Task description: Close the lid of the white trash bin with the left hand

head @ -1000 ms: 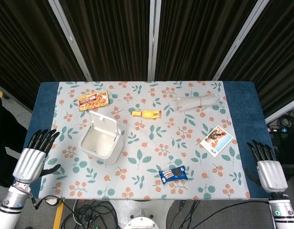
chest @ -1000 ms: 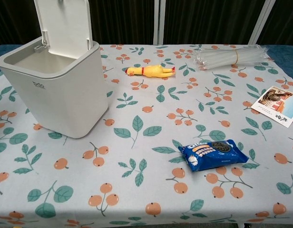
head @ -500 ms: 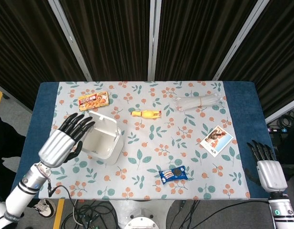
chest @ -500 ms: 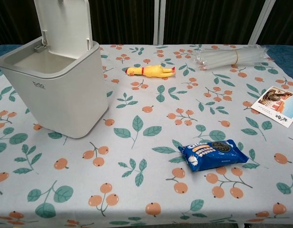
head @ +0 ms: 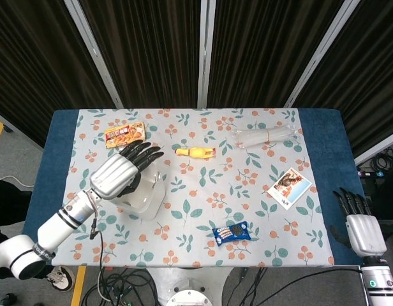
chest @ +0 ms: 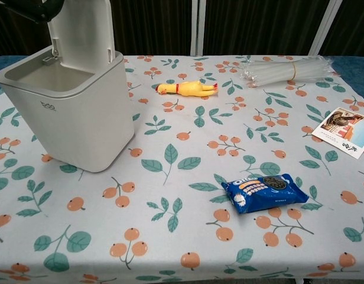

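One left hand [head: 123,171] | fingers spread | over lid [chest: 81,29], contact unclear

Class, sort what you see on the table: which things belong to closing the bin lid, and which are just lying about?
Belongs to the job:
white trash bin
its lid, upright and open
left hand

Just lying about:
rubber chicken
Oreo packet
snack box
photo card
plastic bundle

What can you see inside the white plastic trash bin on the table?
In the chest view the white plastic trash bin shows only bare upper inner walls below its upright lid. Its bottom is hidden by the rim, and the left hand covers it from above.
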